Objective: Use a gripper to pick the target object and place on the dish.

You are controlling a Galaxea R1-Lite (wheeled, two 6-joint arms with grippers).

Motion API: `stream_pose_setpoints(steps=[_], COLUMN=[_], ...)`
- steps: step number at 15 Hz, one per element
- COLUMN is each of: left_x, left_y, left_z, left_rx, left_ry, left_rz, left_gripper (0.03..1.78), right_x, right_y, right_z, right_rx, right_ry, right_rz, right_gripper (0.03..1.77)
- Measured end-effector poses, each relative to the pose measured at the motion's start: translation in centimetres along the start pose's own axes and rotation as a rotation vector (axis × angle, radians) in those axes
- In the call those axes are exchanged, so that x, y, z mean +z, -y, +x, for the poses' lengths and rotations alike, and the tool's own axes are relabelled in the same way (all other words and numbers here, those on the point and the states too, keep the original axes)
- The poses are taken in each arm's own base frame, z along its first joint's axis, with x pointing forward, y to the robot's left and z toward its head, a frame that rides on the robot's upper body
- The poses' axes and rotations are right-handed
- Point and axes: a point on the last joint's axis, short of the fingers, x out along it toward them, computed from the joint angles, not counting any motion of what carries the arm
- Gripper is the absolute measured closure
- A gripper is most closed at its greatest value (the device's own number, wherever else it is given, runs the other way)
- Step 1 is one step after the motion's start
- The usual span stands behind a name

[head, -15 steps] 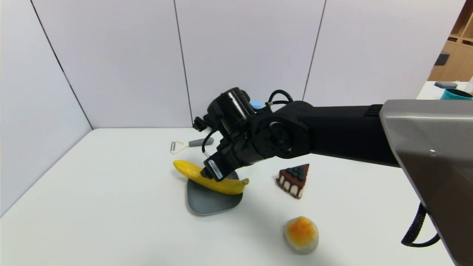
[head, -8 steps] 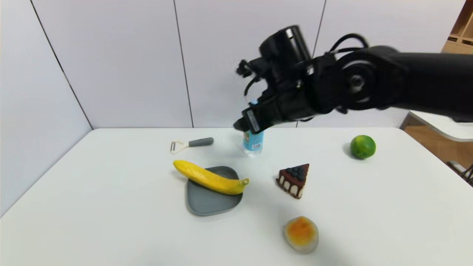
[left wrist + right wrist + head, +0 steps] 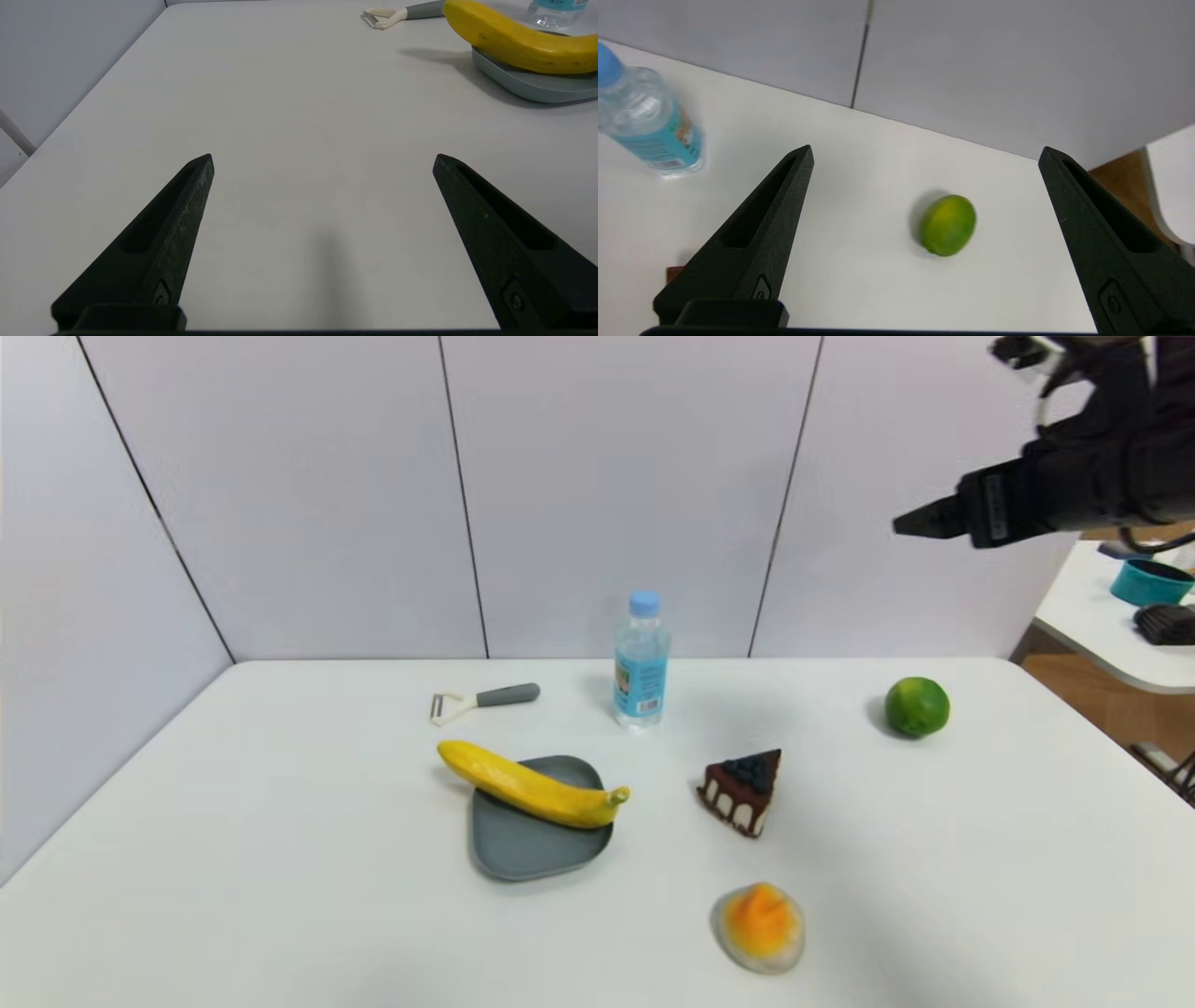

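Overhanging the dish's rim, the banana rests diagonally.

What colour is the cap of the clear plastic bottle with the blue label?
Light blue cap, showing best in the head view.

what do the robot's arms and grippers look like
The right gripper has black, tapering fingers with pointed tips, dark recesses and a small screw near each base. Its black housing carries a small white-edged label, with dark cables looping around it. The left gripper has matching black fingers, slightly scuffed; its arm is out of sight.
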Motion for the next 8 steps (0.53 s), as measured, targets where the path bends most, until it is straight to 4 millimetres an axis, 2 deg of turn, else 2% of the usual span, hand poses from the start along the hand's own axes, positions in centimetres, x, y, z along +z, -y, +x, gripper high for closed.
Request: stream_pose_setpoints(steps=[2,4,6,8], left_x=[0.0,0.0,0.0,0.0], left_y=[0.0,0.0,0.0,0.0], left_z=[0.0,0.0,0.0,0.0], left_rx=[-0.001,0.0,0.0,0.0], left_ry=[0.0,0.0,0.0,0.0], left_rz=[0.0,0.0,0.0,0.0], left_gripper=[0.12,0.12,0.12,0.12], right_x=[-1.4,-2.5,-4.1,-6.7], right_y=[3.1,4.7,4.8,3.9], right_z=[-3.3,-6.9,-10.5,-13.5], right_rx=[-0.07,-0.126,-0.157,-0.151], right_ry=[0.094,0.191,0.253,0.289], right_rz=[0.039,0.071,0.116,0.136], right_gripper=[0.12,0.11,0.11,0.11])
